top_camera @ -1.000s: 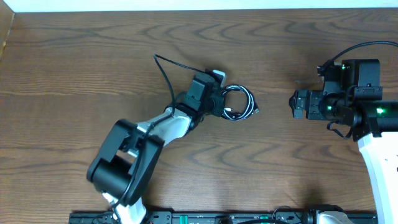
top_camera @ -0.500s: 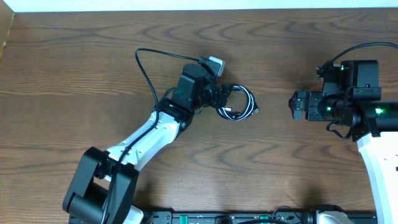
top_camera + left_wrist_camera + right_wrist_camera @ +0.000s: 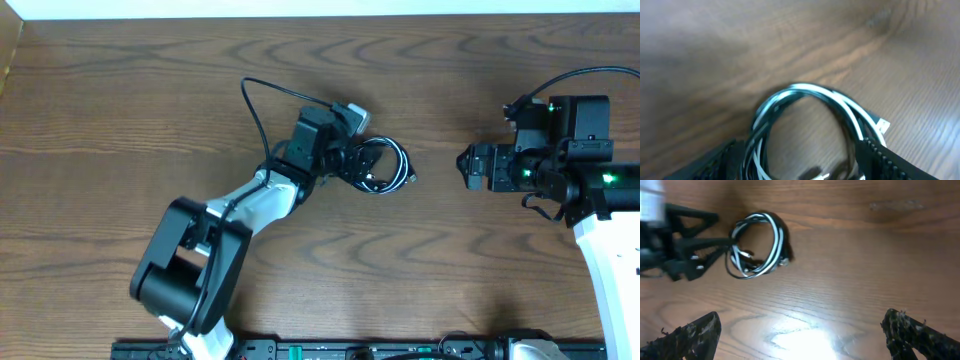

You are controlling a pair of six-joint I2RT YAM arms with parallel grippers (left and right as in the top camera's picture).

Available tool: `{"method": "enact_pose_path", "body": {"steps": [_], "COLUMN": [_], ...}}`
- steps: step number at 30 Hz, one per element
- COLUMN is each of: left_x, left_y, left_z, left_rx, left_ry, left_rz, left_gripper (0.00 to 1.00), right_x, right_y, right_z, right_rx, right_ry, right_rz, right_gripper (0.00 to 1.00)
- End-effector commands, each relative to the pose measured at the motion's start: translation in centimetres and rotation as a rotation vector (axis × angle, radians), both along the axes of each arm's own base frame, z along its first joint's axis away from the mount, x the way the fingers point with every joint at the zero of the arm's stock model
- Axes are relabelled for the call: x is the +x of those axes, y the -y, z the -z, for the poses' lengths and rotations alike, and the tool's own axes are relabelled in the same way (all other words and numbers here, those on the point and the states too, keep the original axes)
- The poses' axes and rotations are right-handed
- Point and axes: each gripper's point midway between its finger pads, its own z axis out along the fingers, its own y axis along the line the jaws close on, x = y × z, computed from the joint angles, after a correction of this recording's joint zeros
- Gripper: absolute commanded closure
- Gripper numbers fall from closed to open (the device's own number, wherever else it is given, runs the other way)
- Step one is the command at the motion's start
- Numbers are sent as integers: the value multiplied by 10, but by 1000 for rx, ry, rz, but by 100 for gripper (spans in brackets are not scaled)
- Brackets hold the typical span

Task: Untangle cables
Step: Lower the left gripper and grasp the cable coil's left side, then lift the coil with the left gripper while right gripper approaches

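Left pincer newly spread, astride my coiled black and white cables on the counter, right pincer wide, empty.

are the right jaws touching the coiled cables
No, the right jaws stand open and apart from the coiled cables, with bare table between them.

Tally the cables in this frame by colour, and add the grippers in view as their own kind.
Black cable: 1
White cable: 1
Grippers: 2, the left gripper and the right gripper
Total: 4
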Motion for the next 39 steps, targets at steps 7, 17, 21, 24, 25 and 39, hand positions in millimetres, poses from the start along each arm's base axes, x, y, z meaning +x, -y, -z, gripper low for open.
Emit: {"method": "enact_pose_path", "body": {"steps": [7, 17, 21, 24, 25, 39], "left_x": [-6, -9, -6, -5, -4, 14], "left_y": [7, 2, -12, -22, -27, -44], "left_z": [33, 70, 92, 101, 104, 66], "left_rx": [-30, 33, 116, 167, 191, 266], "left_ry": [-57, -80, -104, -118, -121, -28], "left_rz": [113, 122, 58, 20, 2, -100], "left_gripper": [28, 32, 32, 32, 32, 44], "right_x": [-4, -12, -14, -15, -15, -14], "right_y": [-17, -23, -23, -23, -23, -23], "right_z": [-3, -2, 0, 0, 0, -1], "right_rx": [56, 76, 76, 77, 77, 76], "right_ry": [11, -12, -21, -21, -21, -17], "right_rz": [-95, -147, -147, -147, -147, -147], "right_gripper": [1, 1, 1, 1, 1, 1]}}
